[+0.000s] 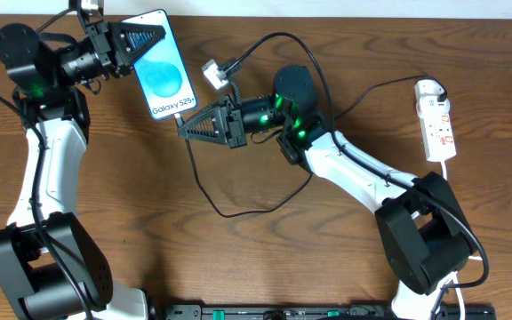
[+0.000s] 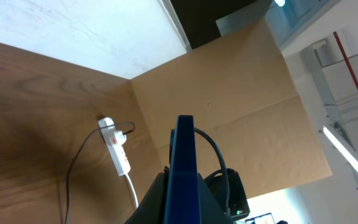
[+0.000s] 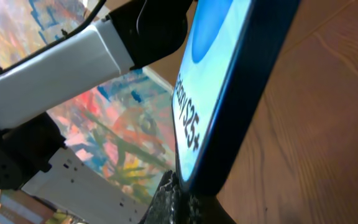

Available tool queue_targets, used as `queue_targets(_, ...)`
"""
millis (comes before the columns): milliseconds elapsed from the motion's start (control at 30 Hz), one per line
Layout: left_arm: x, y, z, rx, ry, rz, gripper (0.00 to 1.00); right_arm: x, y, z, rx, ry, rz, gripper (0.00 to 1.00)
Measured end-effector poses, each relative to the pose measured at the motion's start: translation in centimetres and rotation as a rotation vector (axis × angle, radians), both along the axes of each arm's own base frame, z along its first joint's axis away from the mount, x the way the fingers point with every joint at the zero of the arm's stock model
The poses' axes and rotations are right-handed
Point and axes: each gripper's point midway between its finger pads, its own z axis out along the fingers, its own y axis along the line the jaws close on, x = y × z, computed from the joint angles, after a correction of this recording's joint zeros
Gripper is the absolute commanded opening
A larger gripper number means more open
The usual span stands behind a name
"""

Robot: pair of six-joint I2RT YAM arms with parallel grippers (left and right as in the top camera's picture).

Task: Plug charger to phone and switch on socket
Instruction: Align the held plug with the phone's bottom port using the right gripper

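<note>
We see the right claw (image 1: pixel 183 127) with its two fingers drawn together to a point. They pinch the thin end of the black cable (image 1: pixel 229 215) right at the lower short edge of the phone (image 1: pixel 163 76). From the right wrist that edge fills the view, and we cannot tell whether the tip is seated in the port. The left claw (image 1: pixel 156 37) is closed over the phone's upper end and grips it. From the left wrist the phone shows edge-on between the fingers, and it is held up clear of the table (image 1: pixel 265 276). Its blue screen faces the overhead camera, with the black "Galaxy S25+" lettering near the end by the right claw. From the pinched tip the cable drops in a loose loop across the wood toward the near edge and meets the right arm. It shows again on the arm's far side and runs to the far right. There its black plug (image 1: pixel 439 90) sits at the top end of the white power strip (image 1: pixel 441 129). The strip lies flat, well apart from the phone, and its thick white cord (image 2: pixel 132 193) trails from its other end.
</note>
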Motion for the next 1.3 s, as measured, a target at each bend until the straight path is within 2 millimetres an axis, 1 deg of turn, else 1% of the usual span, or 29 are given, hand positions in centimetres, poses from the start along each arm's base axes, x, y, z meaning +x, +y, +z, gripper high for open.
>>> queue_targets(300,0.01,0.01,0.0,0.0,0.0,0.001,0.07,0.11,-0.1,0.0,-0.001,0.003,-0.002,0.01)
queue_targets(900,0.13,0.04,0.04,0.009,-0.024,0.009,0.07,0.4,-0.02,0.03,-0.022,0.093,-0.015,0.01)
queue_targets(1300,0.18,-0.55,0.1,0.007,-0.028,0.004,0.07,0.41,-0.02,0.03,-0.022,0.094,-0.016,0.01)
